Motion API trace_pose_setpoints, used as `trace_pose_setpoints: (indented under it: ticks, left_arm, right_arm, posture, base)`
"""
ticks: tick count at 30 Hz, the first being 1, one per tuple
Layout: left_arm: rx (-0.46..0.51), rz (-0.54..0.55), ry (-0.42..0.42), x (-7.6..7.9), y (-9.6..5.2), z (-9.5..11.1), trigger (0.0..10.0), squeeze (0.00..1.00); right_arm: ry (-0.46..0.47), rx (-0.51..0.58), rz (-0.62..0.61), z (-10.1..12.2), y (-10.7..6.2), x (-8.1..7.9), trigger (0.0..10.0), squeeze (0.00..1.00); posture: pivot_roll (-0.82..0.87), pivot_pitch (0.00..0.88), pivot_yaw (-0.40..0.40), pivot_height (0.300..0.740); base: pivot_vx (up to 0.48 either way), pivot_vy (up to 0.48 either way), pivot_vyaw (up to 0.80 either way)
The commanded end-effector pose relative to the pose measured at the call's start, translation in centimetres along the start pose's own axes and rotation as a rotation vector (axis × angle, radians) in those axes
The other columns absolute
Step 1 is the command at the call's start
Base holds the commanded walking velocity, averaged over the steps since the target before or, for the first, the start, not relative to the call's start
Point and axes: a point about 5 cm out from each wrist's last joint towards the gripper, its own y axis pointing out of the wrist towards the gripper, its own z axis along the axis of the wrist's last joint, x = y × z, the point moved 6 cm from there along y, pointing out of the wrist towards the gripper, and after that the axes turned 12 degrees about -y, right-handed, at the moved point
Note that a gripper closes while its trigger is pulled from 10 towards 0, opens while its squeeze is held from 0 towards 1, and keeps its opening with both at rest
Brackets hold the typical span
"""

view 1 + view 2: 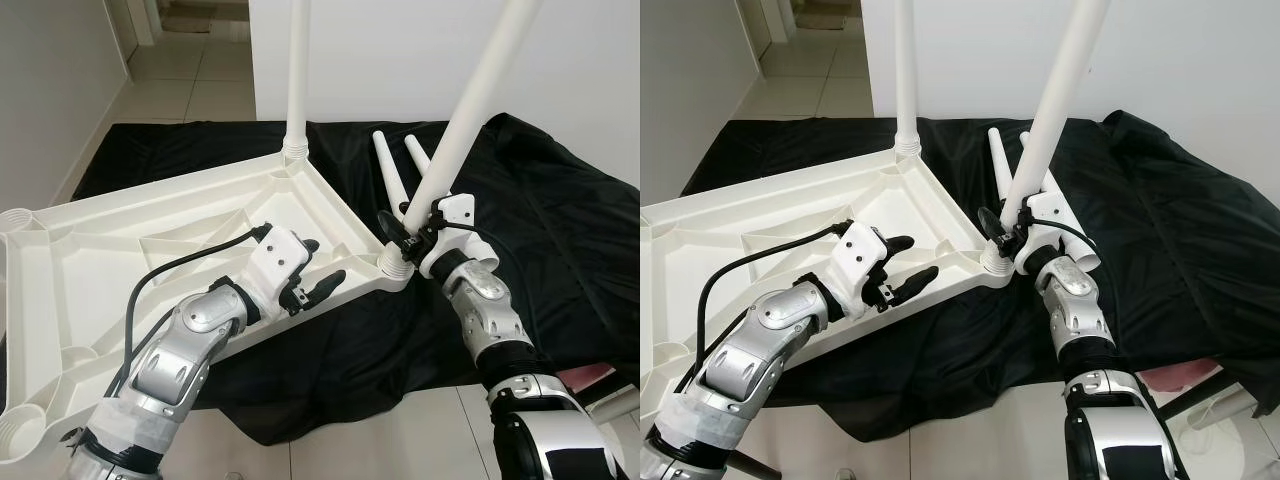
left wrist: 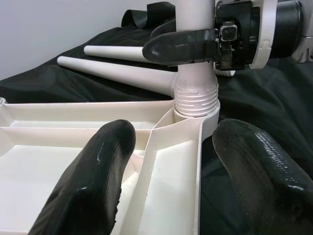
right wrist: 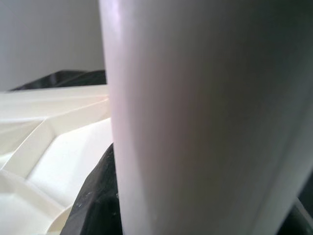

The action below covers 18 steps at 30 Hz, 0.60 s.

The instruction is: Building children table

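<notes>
The upturned white tabletop fills the left and centre of the frame on a black cloth. The right gripper is clamped on a tilted leg just above the corner socket at centre. The left gripper, fingers apart, straddles the tabletop's near rim just left of that socket.

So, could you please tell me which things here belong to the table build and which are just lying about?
Part of the job:
- upturned white tabletop
- fitted leg at the far corner
- leg gripped by the right hand
- two loose legs on the cloth
- left hand, open over the tabletop edge

Just lying about:
- black cloth
- pink item
</notes>
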Motion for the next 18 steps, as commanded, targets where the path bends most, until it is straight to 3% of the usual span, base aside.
trace_pose_setpoints:
  ticks: [1, 3, 8, 10, 12, 14, 18]
  left_arm:
    - [-0.019, -0.031, -0.003, 0.4, -0.2, -0.3, 10.0, 0.00]
    - [-0.019, -0.032, -0.004, 0.3, -0.2, -0.3, 10.0, 0.00]
    - [-0.021, -0.033, -0.004, 0.4, -0.2, -0.3, 10.0, 0.00]
    - [-0.021, -0.033, -0.004, 0.3, -0.3, -0.3, 10.0, 0.00]
    - [-0.021, -0.033, -0.004, 0.3, -0.3, -0.3, 10.0, 0.00]
    - [-0.020, -0.031, -0.004, 0.3, -0.2, -0.3, 10.0, 0.00]
    - [-0.019, -0.029, -0.005, 0.3, -0.2, -0.3, 10.0, 0.00]
  right_arm:
    - [0.084, -0.205, -0.017, -5.5, -1.9, -0.8, 10.0, 0.00]
    - [0.141, -0.228, -0.042, -5.9, -1.8, -0.8, 10.0, 0.00]
    - [0.147, -0.235, -0.037, -5.9, -1.7, -1.0, 10.0, 0.00]
    - [0.053, -0.212, -0.015, -5.3, -1.6, -1.3, 10.0, 0.00]
    - [0.053, -0.212, -0.015, -5.3, -1.6, -1.3, 10.0, 0.00]
    - [-0.036, -0.158, 0.027, -4.1, -1.5, -2.2, 10.0, 0.00]
    - [-0.069, -0.098, 0.070, -2.8, -1.3, -3.4, 10.0, 0.00]
  posture:
    - [-0.02, 0.042, -0.017, 0.740]
    - [-0.02, 0.046, -0.015, 0.740]
    - [-0.02, 0.047, -0.013, 0.740]
    - [-0.02, 0.047, -0.013, 0.740]
    - [-0.02, 0.047, -0.013, 0.740]
    - [-0.02, 0.047, -0.015, 0.740]
    - [-0.02, 0.047, -0.015, 0.740]
  base:
    - [0.000, 0.000, 0.00]
    - [0.000, 0.000, 0.00]
    - [0.000, 0.000, 0.00]
    - [0.000, 0.000, 0.00]
    - [0.000, 0.000, 0.00]
    - [0.000, 0.000, 0.00]
    - [0.000, 0.000, 0.00]
